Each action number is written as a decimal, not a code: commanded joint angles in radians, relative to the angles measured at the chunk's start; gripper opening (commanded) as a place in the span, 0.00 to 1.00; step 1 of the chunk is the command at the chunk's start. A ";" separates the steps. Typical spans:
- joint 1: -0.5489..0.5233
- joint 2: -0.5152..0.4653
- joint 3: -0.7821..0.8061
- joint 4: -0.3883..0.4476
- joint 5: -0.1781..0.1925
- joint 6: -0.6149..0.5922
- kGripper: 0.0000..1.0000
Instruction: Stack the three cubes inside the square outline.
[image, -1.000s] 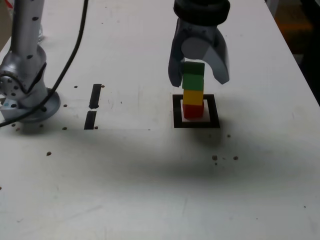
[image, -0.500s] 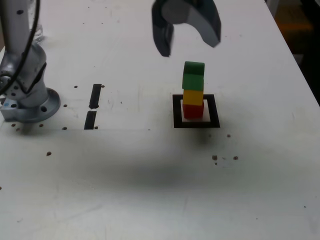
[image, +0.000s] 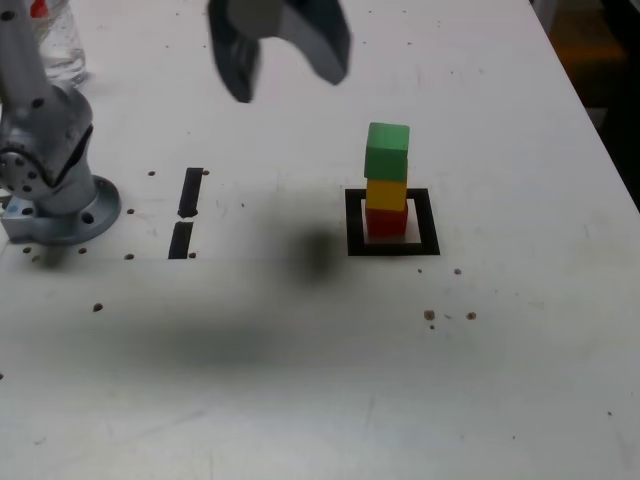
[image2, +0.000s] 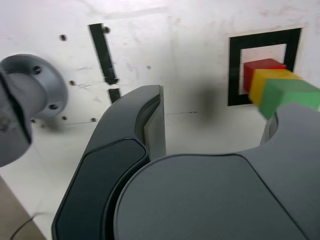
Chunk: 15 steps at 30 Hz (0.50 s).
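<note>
Exterior view is cropping the empty, spread-jawed gripper (image: 285, 60) at its top edge, hanging well apart from the green cube (image: 387, 151) topping the stack.

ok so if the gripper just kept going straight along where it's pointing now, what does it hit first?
Probably bare table. The gripper, jaws open and empty, points down at the white surface between the two tape strips and the square outline. The stack with the green cube on top sits off to one side. Depth is uncertain.
</note>
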 joint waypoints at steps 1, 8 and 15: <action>0.007 -0.034 0.041 -0.005 -0.004 -0.006 0.81; 0.014 -0.110 0.267 -0.102 -0.044 -0.022 0.81; 0.014 -0.117 0.429 -0.227 -0.061 -0.025 0.81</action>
